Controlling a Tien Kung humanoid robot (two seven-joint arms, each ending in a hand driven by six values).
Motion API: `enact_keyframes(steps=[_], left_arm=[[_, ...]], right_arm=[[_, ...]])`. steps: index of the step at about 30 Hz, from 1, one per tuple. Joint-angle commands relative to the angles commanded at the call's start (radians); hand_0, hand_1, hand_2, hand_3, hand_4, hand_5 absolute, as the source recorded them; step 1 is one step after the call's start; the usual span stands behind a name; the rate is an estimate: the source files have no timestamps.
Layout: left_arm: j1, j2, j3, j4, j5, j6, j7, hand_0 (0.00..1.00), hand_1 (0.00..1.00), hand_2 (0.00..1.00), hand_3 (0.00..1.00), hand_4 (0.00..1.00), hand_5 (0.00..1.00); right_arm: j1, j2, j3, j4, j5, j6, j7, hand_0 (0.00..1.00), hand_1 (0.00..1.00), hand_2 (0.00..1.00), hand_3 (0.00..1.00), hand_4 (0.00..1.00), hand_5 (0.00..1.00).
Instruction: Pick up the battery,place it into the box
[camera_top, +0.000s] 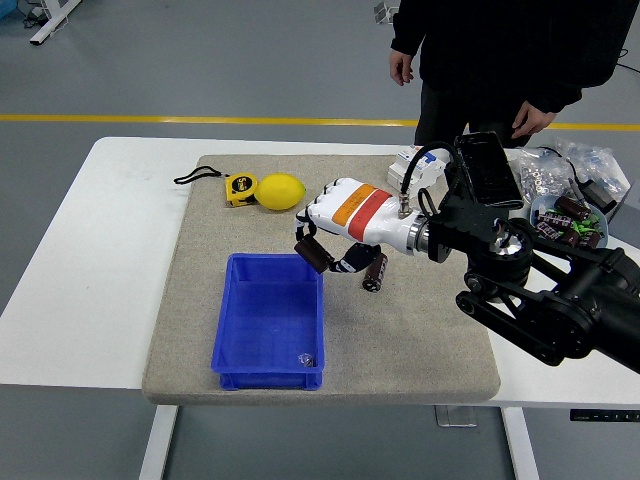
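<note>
My right hand (326, 250), white with an orange band, reaches in from the right and is shut on a dark cylindrical battery (313, 254). It holds the battery just over the far right corner of the blue box (244, 331). A second dark battery (376, 272) lies on the grey mat (200, 290) to the right of the box, partly behind my fingers. A small object (307, 357) lies in the box's near right corner. My left arm is out of sight.
A lemon (281, 191) and a yellow tape measure (239, 188) lie at the mat's far left. A white breaker (404, 160), a black case (487, 170), parts bags (565, 165) and a bowl of parts (573, 217) sit at the far right. A person stands behind with one hand (400, 68) hanging.
</note>
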Motion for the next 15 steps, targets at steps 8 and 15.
enact_keyframes(steps=[8,15], left_arm=[[0.000,0.002,0.008,0.000,-0.015,0.009,-0.006,0.752,0.702,0.727,0.618,0.690,0.606],[-0.002,0.006,0.025,0.000,-0.035,0.009,-0.010,0.751,0.702,0.726,0.617,0.690,0.605]], right_arm=[[0.043,0.076,-0.054,-0.049,0.000,0.079,-0.035,0.801,0.669,0.776,0.928,0.968,0.203],[0.047,0.082,-0.069,-0.063,0.006,0.121,-0.039,0.834,0.699,0.802,0.970,0.978,0.207]])
